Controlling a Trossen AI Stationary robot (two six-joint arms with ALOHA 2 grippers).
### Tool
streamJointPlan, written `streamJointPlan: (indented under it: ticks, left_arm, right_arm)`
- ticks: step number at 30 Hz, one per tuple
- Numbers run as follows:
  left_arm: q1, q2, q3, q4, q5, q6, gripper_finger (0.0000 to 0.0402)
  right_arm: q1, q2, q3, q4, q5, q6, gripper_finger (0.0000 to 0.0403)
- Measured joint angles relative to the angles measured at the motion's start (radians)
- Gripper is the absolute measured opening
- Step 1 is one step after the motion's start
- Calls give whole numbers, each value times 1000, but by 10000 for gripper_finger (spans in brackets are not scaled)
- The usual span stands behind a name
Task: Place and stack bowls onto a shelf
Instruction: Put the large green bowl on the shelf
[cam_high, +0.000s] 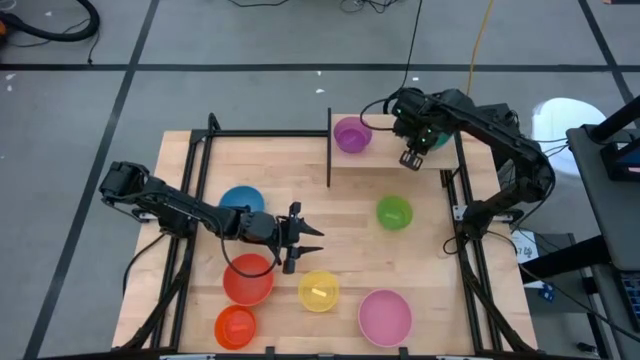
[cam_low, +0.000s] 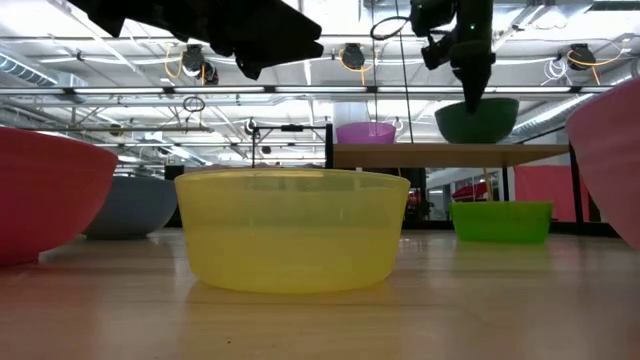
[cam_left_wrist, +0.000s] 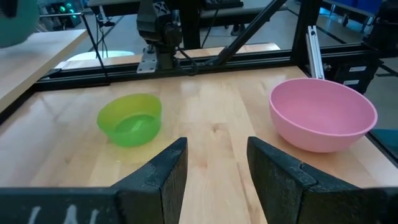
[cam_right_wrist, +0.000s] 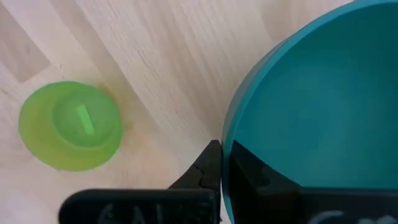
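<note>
Right gripper (cam_right_wrist: 219, 171) pinches teal bowl (cam_right_wrist: 317, 112) rim above shelf (cam_low: 450, 154), beside purple bowl (cam_high: 351, 134), likely for placing. Left gripper (cam_left_wrist: 214, 180) spread, empty, away from shelf.

The right gripper (cam_right_wrist: 222, 163) has its dark jaws closed on the rim of a teal bowl (cam_right_wrist: 317, 106), one finger outside the wall and one inside. Below and well apart, a lime green bowl (cam_right_wrist: 69, 124) sits upright on the pale-wood table (cam_right_wrist: 155, 56).

a pale-wood tabletop (cam_high: 430, 270) with a black metal frame (cam_high: 190, 190) stands on a grey floor (cam_high: 250, 35).
</note>
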Motion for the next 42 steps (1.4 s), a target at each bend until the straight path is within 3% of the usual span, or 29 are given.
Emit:
streamJointPlan:
  ticks: [11,42]
  left_arm:
    - [0,0,0,3,0,0,172]
    - [0,0,0,3,-1,7,172]
  right_arm:
    - [-6,-2,-95,69,13,-15,13]
    - [-6,0,-52,73,48,-38,29]
